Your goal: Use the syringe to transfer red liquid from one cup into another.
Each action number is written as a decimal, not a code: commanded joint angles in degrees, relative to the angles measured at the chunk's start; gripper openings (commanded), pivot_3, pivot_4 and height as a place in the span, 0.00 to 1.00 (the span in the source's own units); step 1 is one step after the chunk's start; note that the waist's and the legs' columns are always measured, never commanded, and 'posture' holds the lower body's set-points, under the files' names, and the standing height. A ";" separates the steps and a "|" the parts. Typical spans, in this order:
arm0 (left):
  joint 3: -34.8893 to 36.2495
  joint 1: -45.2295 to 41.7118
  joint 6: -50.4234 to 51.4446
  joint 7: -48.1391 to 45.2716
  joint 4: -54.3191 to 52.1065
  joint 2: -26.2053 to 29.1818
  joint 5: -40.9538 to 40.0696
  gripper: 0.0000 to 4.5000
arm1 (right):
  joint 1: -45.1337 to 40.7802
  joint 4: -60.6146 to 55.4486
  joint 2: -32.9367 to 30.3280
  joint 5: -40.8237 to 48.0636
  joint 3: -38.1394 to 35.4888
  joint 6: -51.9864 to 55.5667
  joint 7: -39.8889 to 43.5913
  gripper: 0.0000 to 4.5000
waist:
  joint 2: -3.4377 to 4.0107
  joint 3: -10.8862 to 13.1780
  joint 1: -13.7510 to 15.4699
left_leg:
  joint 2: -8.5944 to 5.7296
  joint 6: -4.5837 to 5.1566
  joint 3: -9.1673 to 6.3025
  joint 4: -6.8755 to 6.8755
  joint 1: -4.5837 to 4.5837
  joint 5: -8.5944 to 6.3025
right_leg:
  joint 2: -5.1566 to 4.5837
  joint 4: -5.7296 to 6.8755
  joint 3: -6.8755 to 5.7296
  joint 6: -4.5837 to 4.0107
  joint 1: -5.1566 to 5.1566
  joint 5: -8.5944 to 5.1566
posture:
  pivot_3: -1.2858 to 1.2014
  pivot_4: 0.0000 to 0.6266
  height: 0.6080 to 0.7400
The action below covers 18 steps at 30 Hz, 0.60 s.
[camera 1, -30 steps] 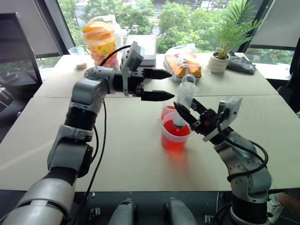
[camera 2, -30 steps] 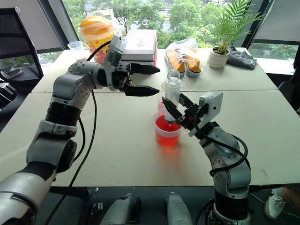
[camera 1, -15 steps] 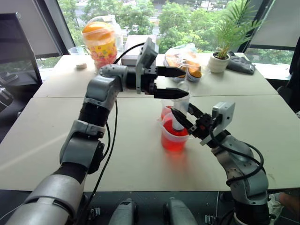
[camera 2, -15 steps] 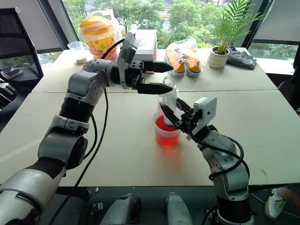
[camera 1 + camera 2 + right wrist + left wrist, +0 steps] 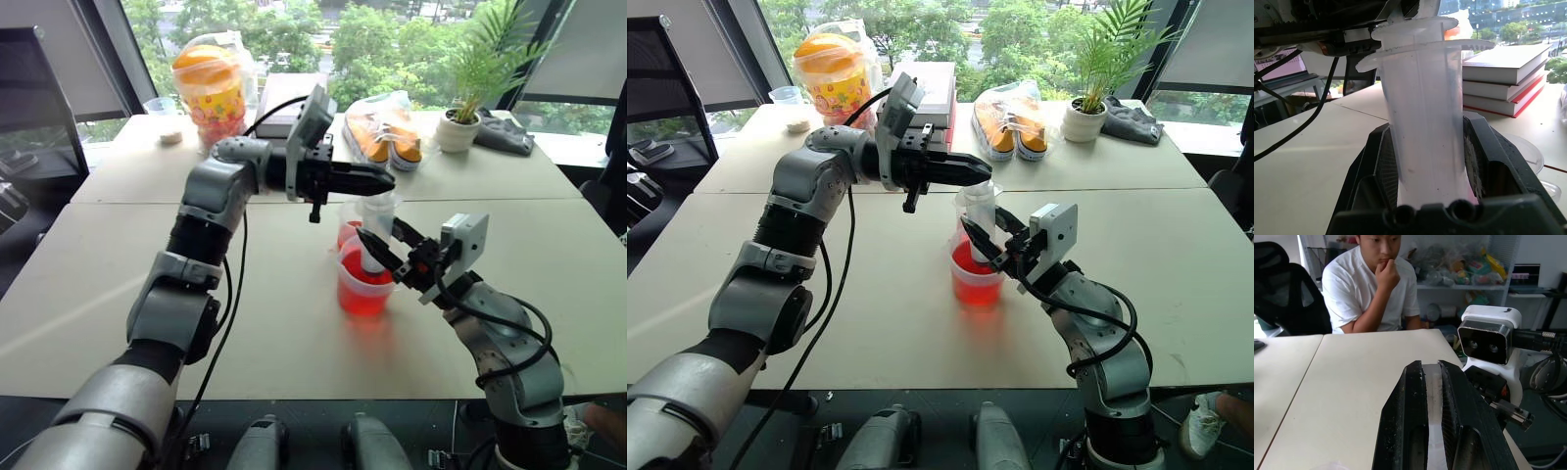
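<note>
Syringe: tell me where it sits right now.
The syringe stands upright near the table's middle in the head views, its tip down in the larger cup of red liquid, its barrel held by the right hand.

Bare worktop (image 5: 245, 294) lies open left of and in front of the larger cup (image 5: 364, 284). Behind it the smaller cup (image 5: 349, 233) crowds close; above, the left hand (image 5: 377, 180) blocks the syringe (image 5: 377, 230).
</note>
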 commanded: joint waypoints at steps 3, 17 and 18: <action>2.49 -3.75 -2.58 1.66 0.48 -0.01 -0.20 0.01 | 0.49 1.38 -0.53 1.61 1.37 -0.31 1.38 0.33 | 0.00 0.00 0.03 | 0.00 0.00 0.00 0.00 0.00 0.00 | 0.00 0.00 0.00 0.00 0.01 0.00 | 0.52 0.24 1.00; 4.71 -6.87 -4.64 3.40 3.78 0.85 0.28 0.01 | 1.89 5.19 -1.93 2.41 2.90 -1.79 3.22 0.33 | 0.00 0.00 0.01 | 0.00 0.00 0.00 0.00 0.01 0.00 | 0.01 0.00 -0.01 0.00 0.01 0.00 | 0.52 0.24 1.00; 4.76 -6.92 -4.68 3.45 3.81 0.90 0.28 0.01 | 1.99 5.19 -2.03 2.41 3.03 -1.84 3.25 0.33 | 0.00 0.00 0.01 | 0.00 0.00 0.00 0.00 0.01 0.00 | 0.01 0.00 0.00 0.00 0.01 0.00 | 0.52 0.24 1.00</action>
